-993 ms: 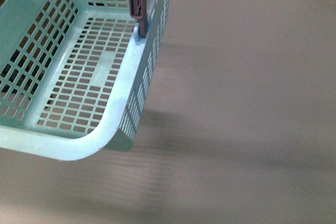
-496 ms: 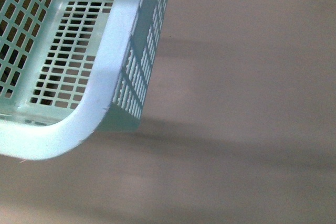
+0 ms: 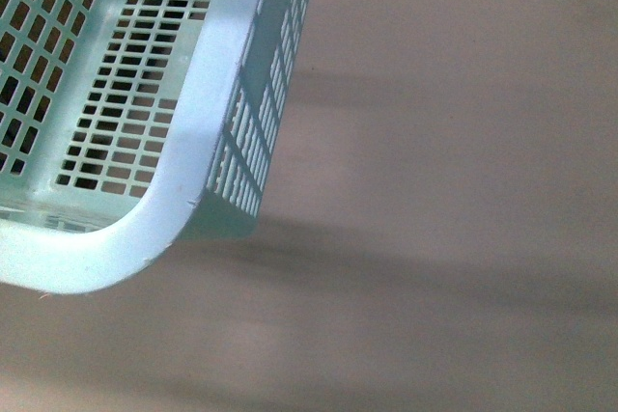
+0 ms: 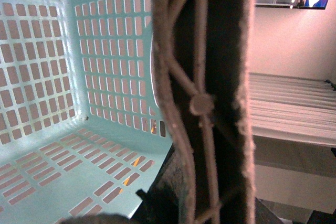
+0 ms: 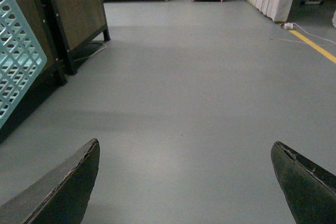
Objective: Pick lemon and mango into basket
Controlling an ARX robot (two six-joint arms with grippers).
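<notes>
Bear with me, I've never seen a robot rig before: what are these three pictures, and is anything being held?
This is a robot with two arms, each ending in a pincer. The front view looks down from its body: one corner of a turquoise basket over a plain brownish surface. The left wrist view sits close to the basket's brown handle, with slotted walls and bottom behind and no fruit in the part shown. That arm grips the handle. The right wrist view shows the right pincer, wide open and empty, above grey floor. No lemon or mango appears anywhere.
</notes>
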